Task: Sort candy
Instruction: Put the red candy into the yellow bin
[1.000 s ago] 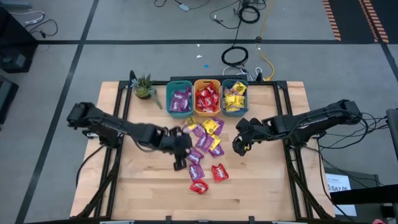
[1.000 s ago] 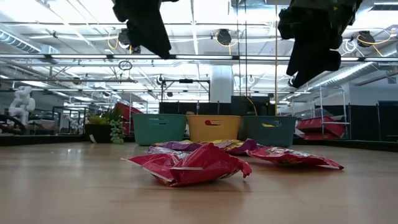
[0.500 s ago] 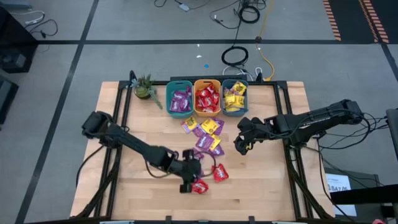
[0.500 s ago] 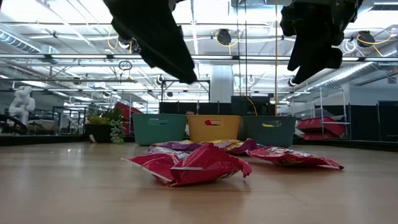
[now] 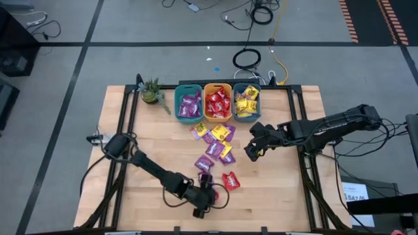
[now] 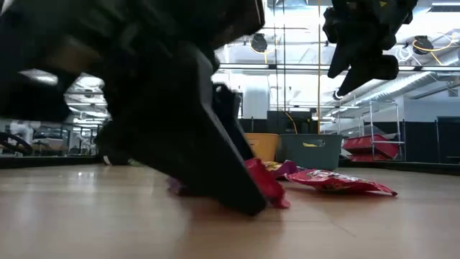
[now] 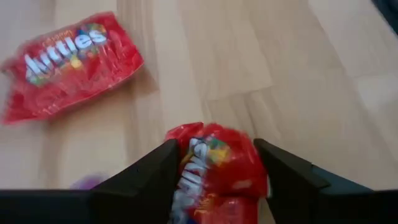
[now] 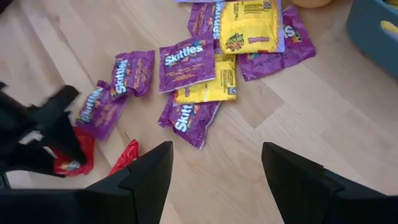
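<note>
The bench (image 5: pixel 144 170) is pale wood with a light grain. Three bins stand in a row: a teal bin (image 5: pixel 188 87) with purple packets (image 5: pixel 189 104), an orange bin (image 5: pixel 217 86) with red packets (image 5: pixel 217 104), a blue-teal bin (image 5: pixel 247 85) with yellow packets (image 5: pixel 246 102). Loose candy (image 8: pixel 186 62) is glossy purple and yellow with white lettering; a red packet (image 7: pixel 71 62) shows rainbow-speckled white letters. Both end effectors are black.

The high view looks straight down on the whole table (image 5: pixel 150 163). The low view sits at tabletop level, facing the orange bin (image 6: pixel 263 146). Both wrist views look down closely; the left one shares a red packet (image 7: pixel 214 165) with the low view.
</note>
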`<control>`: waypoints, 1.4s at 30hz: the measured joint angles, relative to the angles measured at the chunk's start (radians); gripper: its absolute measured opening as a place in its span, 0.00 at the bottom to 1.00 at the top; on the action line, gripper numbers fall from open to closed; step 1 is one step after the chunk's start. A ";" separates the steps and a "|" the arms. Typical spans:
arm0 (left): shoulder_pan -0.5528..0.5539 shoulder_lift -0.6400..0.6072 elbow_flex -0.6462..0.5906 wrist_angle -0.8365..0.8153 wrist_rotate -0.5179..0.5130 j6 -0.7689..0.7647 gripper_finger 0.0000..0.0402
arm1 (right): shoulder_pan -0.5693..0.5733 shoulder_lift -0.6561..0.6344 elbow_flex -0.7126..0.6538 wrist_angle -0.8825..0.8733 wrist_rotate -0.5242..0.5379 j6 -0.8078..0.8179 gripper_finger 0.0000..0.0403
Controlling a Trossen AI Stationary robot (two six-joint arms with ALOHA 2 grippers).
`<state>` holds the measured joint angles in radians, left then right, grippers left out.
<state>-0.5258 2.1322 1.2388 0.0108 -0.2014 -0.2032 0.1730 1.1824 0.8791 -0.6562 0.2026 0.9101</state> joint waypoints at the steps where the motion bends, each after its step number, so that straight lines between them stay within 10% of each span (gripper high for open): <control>1: 0.001 0.012 0.000 -0.004 0.006 -0.021 0.54 | 0.000 0.000 0.000 0.000 0.000 0.011 0.59; 11: -0.005 -0.041 -0.004 -0.097 -0.009 -0.081 0.09 | 0.006 0.000 0.000 0.001 -0.011 0.028 0.59; 23: 0.126 -0.388 -0.009 -0.218 -0.136 -0.106 0.08 | 0.006 0.000 0.000 0.002 -0.020 0.013 0.59; 42: 0.833 -0.489 -0.007 -0.155 0.087 -0.021 0.08 | 0.006 0.000 0.000 0.164 -0.021 -0.033 0.59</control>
<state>0.3072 1.6428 1.2320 -0.1443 -0.1149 -0.2241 0.1787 1.1824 0.8791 -0.4919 0.1818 0.8768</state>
